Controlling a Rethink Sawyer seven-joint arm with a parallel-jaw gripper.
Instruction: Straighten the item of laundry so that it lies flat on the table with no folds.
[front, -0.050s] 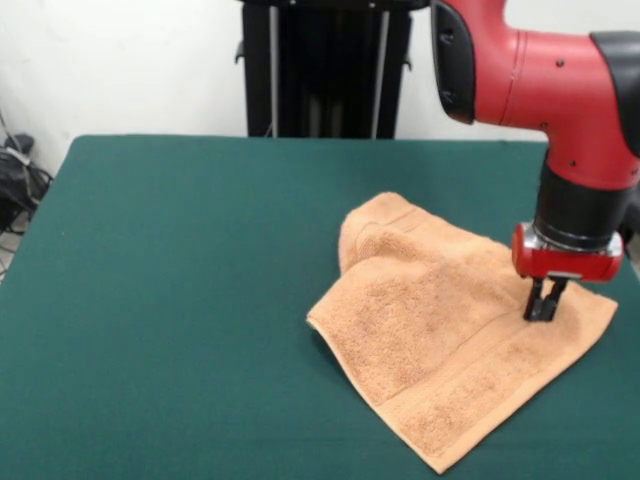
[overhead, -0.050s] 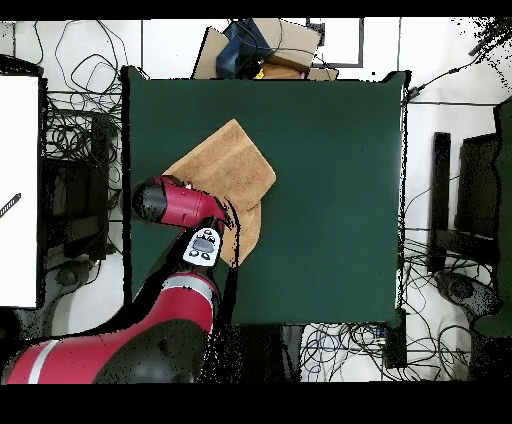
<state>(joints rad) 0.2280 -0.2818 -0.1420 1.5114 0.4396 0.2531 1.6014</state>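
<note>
Hand (front, -0.050s: 545, 312) pinched on towel (front, -0.050s: 450, 350) — near table (front, -0.050s: 180, 300) edge, folded corner.

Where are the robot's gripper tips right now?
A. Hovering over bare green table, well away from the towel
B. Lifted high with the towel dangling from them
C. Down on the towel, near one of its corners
C: in the front view the gripper points straight down with its tips on the towel, near a corner, while the towel lies on the table.

You had one camera low across the table (front, -0.050s: 180, 300), facing the arm. The other looked straight down. Both shared the tabletop.
</note>
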